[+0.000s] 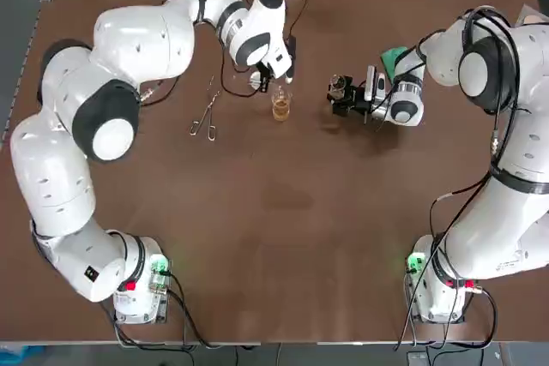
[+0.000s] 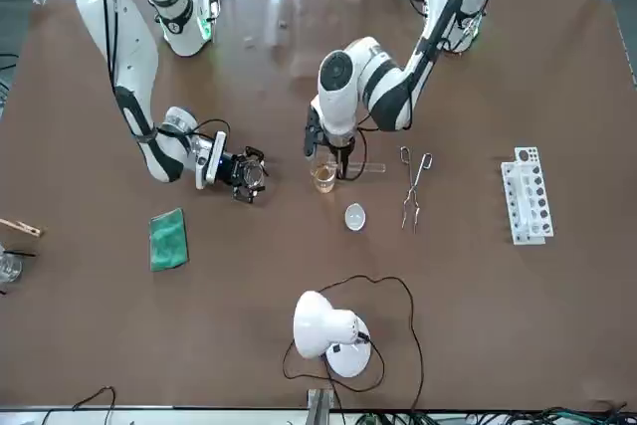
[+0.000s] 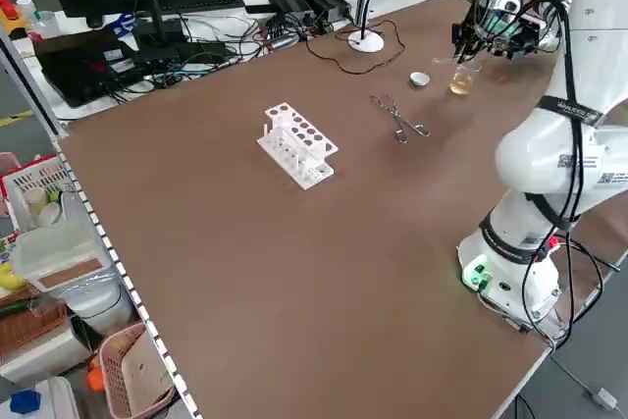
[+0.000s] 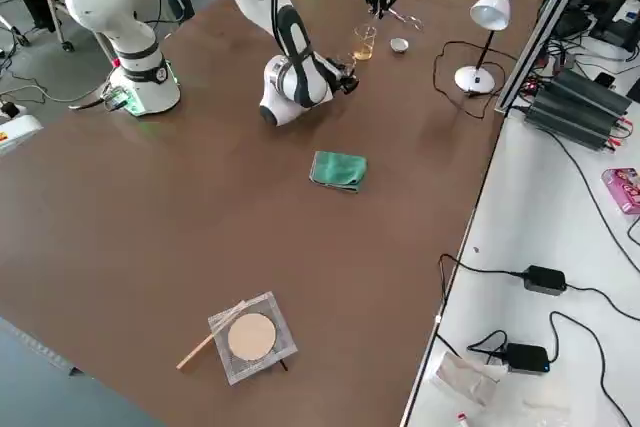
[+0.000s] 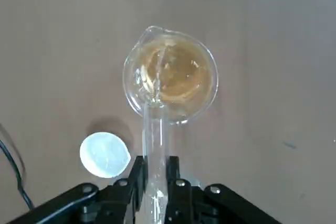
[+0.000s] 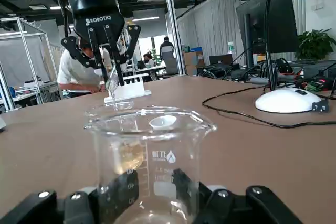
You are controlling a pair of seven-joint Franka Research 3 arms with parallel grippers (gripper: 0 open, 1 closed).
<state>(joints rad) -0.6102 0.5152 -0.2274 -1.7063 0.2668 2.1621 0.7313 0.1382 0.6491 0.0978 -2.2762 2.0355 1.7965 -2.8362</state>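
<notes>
My left gripper is shut on a clear test tube, tilted so that its mouth is over a small glass beaker of amber liquid. That beaker stands on the brown table just below the gripper. A white round cap lies beside it. My right gripper reaches in sideways, to the right of the amber beaker, and is shut on the base of an empty upright beaker. I cannot tell whether this beaker rests on the table.
Metal tongs lie left of the amber beaker. A white test tube rack stands further out on that side. A white desk lamp and its cable sit at the far edge. A green cloth and a wire gauze lie on my right.
</notes>
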